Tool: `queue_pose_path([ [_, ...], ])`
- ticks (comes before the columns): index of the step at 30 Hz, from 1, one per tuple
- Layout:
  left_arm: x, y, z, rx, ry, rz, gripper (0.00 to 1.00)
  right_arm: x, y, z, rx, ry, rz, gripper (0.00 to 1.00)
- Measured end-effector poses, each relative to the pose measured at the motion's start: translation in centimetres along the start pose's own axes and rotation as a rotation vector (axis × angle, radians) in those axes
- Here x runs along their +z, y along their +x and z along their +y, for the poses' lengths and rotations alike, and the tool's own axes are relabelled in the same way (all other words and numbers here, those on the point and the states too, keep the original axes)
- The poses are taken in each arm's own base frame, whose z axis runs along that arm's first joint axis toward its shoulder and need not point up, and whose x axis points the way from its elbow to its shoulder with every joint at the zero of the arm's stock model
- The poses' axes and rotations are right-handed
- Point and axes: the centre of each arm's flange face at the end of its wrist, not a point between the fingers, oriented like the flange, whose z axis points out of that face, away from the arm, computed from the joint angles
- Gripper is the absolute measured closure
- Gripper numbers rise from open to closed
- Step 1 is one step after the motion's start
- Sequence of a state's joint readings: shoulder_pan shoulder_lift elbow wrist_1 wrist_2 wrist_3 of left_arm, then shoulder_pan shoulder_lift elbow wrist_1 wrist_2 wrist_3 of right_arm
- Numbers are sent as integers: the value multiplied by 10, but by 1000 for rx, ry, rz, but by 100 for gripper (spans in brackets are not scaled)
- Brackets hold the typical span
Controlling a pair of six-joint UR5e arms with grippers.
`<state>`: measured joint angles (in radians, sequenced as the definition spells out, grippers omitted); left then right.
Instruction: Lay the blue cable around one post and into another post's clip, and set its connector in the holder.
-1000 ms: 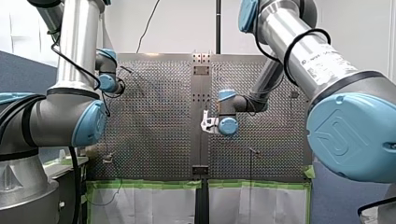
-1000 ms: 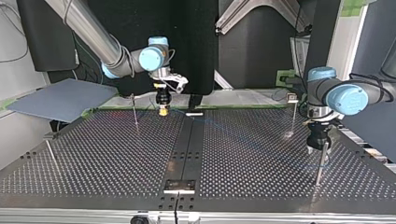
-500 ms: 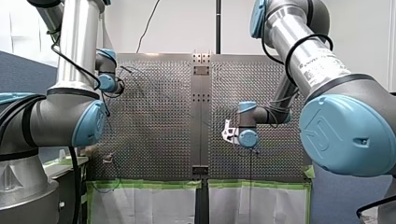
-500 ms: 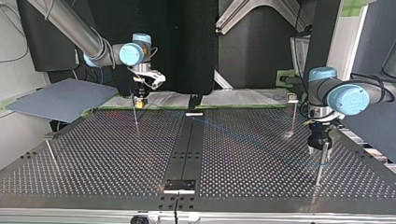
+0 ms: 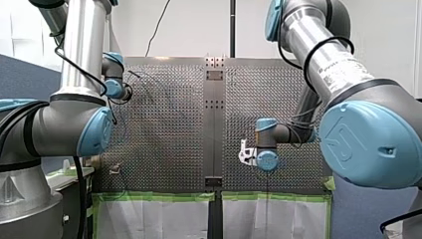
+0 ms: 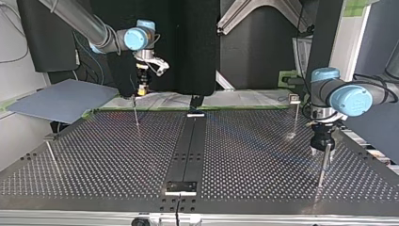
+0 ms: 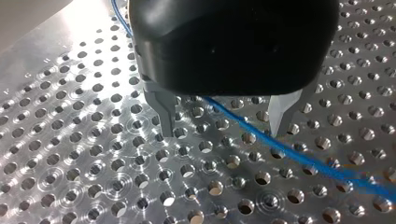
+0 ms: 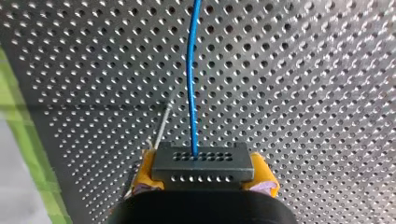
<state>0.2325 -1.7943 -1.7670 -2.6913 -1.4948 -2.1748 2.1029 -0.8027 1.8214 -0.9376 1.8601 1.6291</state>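
Note:
In the right wrist view my right gripper has its yellow pads shut on a dark grey connector block. The blue cable runs from the block straight ahead over the perforated table, past a thin post. In the top view this gripper hangs above a thin post at the far left. My left gripper stands open just above the table, and the blue cable passes loosely between its metal fingers. In the top view the left gripper is beside a post at the right.
A post with a small clip head stands at the top view's far right, and another post at the left edge. A dark centre strip carries small plates. A blue-grey panel lies off the table's far left corner.
My right gripper, still holding the connector, has moved a little further to the top view's left, above the far-left post. My left arm has not moved.

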Motion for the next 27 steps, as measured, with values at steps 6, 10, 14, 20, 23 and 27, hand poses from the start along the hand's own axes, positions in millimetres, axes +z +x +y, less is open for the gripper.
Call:
queue_pose_path([
  [6,0,0,0,0,-1,1,0,-27,-14,-9,5,-14,0,100],
  [10,0,0,0,0,-1,1,0,-39,-32,7,6,-68,-16,100],
  [14,0,0,0,0,-1,1,0,-50,-56,32,8,-129,-65,100],
  [20,0,1,0,0,-1,2,0,-69,-90,64,-2,-167,-145,100],
  [23,0,1,0,0,0,2,0,-76,-96,79,-7,-171,-174,100],
  [27,0,1,0,0,0,1,0,-69,-83,94,7,-170,-162,100],
])
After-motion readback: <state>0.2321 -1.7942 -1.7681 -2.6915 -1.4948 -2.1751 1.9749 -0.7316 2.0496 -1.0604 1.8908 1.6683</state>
